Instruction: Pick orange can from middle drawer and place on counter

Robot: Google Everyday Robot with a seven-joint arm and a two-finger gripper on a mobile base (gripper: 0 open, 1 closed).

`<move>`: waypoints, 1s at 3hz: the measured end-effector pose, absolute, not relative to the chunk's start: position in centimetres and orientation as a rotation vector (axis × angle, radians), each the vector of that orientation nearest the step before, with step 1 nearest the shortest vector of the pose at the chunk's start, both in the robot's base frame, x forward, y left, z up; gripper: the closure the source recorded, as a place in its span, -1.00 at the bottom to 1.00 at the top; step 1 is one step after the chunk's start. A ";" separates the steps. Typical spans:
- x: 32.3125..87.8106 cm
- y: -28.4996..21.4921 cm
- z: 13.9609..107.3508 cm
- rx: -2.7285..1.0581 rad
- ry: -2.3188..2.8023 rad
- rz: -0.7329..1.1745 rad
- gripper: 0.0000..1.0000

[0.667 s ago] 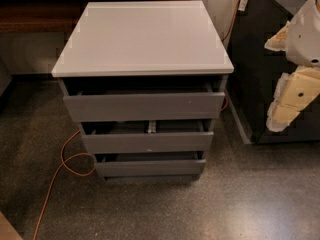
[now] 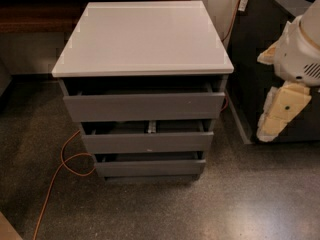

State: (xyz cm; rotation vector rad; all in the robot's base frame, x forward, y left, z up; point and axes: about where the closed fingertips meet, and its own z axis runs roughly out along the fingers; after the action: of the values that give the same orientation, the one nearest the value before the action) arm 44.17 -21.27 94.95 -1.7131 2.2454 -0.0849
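Observation:
The grey cabinet holds three drawers, all pulled slightly out. The middle drawer (image 2: 147, 142) shows only a narrow dark gap above its front, with a small pale thing (image 2: 151, 127) in that gap. The orange can is hidden. The counter (image 2: 142, 39) is a pale slab on top of the cabinet, with nothing on it. My arm (image 2: 300, 49) is at the right edge. Its cream gripper end (image 2: 280, 111) hangs to the right of the cabinet, level with the top and middle drawers and apart from them.
The top drawer (image 2: 144, 106) and bottom drawer (image 2: 150, 167) frame the middle one. An orange cable (image 2: 62, 166) loops on the speckled floor at the cabinet's left. A dark cabinet (image 2: 260, 59) stands close on the right, behind my arm. A dark wooden shelf (image 2: 35, 14) runs behind.
My arm's cream end has dropped slightly lower at the right. The cabinet and drawers have not moved.

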 end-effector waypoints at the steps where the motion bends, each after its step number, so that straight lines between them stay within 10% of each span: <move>1: 44.7 -20.9 91.9 -1.696 2.251 -0.033 -1.00; 3: 46.7 -19.6 84.0 -1.718 2.219 0.003 -1.00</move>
State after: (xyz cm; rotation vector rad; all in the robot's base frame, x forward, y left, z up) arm 46.65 -19.63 83.96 -1.7179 2.2187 0.0029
